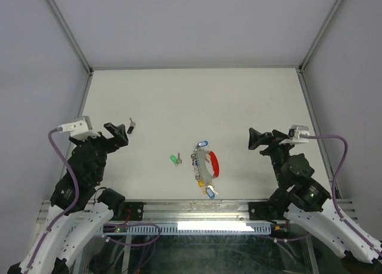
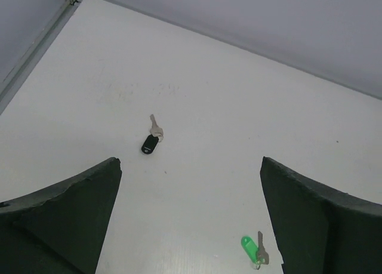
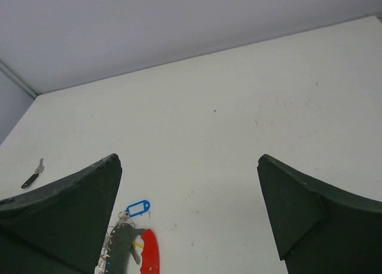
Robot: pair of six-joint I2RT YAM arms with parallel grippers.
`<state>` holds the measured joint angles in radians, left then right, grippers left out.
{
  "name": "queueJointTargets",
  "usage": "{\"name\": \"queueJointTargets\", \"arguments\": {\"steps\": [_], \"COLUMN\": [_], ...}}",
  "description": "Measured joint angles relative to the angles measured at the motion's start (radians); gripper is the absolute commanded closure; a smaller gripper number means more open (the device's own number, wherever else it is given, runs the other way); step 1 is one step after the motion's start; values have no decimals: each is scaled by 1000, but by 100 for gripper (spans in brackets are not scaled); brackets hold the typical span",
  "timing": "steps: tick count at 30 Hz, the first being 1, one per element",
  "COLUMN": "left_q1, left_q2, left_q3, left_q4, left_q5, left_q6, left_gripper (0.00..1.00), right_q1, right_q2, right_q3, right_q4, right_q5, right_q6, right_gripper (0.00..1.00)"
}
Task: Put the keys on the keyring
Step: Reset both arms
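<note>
The keyring [image 1: 206, 166] lies at the table's near middle, a bunch with a red arc, grey links and a blue-framed tag; its top end shows in the right wrist view [image 3: 134, 241]. A green-capped key [image 1: 175, 159] lies just left of it and shows in the left wrist view [image 2: 253, 249]. A black-capped key [image 1: 131, 128] lies further left and back, also in the left wrist view [image 2: 151, 141]. My left gripper [image 1: 117, 134] is open and empty, beside the black key. My right gripper [image 1: 258, 139] is open and empty, right of the keyring.
The white table [image 1: 197, 101] is bounded by grey walls and metal frame posts at the back corners. A metal rail [image 1: 197, 211] runs along the near edge between the arm bases.
</note>
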<state>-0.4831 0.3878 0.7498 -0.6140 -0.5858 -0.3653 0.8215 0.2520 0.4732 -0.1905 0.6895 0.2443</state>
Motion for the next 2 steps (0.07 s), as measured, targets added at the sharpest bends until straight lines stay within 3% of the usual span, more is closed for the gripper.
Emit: {"name": "queueJointTargets", "arguments": {"steps": [2], "left_q1": [0], "left_q2": [-31], "left_q3": [-5], "left_q4": [0], "left_q5": [-12], "left_q6": [-6], "left_gripper": [1], "right_q1": [0], "right_q2": [-12], "right_q3": [-13], "right_q4": [-23], "right_q5": [19], "right_q6": [3], "right_gripper": [0]}}
